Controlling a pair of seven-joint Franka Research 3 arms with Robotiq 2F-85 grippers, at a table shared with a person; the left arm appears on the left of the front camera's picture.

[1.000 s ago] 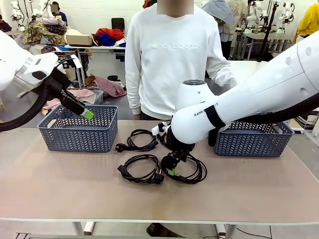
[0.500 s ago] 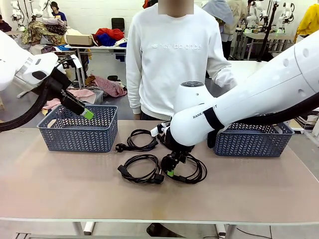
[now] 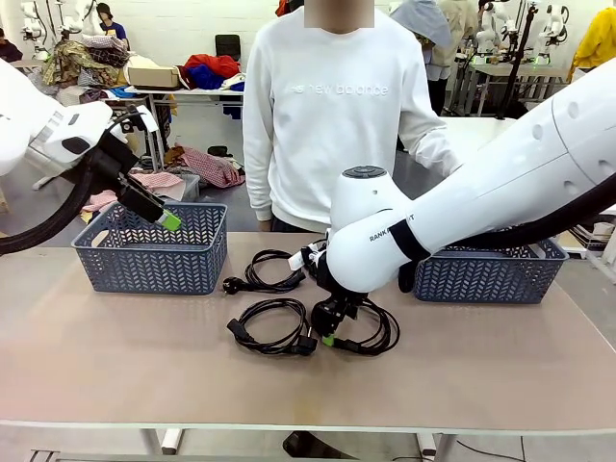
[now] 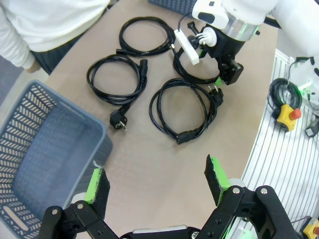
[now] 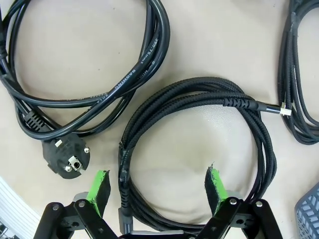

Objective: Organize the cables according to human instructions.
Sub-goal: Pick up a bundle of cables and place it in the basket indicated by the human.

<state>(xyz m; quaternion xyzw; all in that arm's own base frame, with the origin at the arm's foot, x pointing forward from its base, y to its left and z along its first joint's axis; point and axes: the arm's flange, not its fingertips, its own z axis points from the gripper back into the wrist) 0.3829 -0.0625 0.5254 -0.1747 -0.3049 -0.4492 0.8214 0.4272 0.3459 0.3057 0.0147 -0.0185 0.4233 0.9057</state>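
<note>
Several black cables lie coiled on the table. One cable (image 3: pixel 274 270) lies near the person, another (image 3: pixel 272 327) nearer me. My right gripper (image 3: pixel 330 332) hangs open just above a third, braided coil (image 3: pixel 377 335). In the right wrist view the fingers (image 5: pixel 98 185) straddle the near side of that braided coil (image 5: pixel 199 97), without touching it. A smooth cord with a round plug (image 5: pixel 67 157) lies to its left. My left gripper (image 3: pixel 166 219) is open and empty above the left basket (image 3: pixel 154 262). The left wrist view has its open gripper (image 4: pixel 155 177) looking down on the cables (image 4: pixel 184 109).
A second blue basket (image 3: pixel 486 274) stands at the right, behind my right arm. The person stands at the far edge in a white sweater (image 3: pixel 327 106), hands off the table. A thin cable (image 5: pixel 299 74) runs along the right edge of the right wrist view.
My right arm has shifted slightly left and lower over the braided coil. The left arm and the cables have not moved.
</note>
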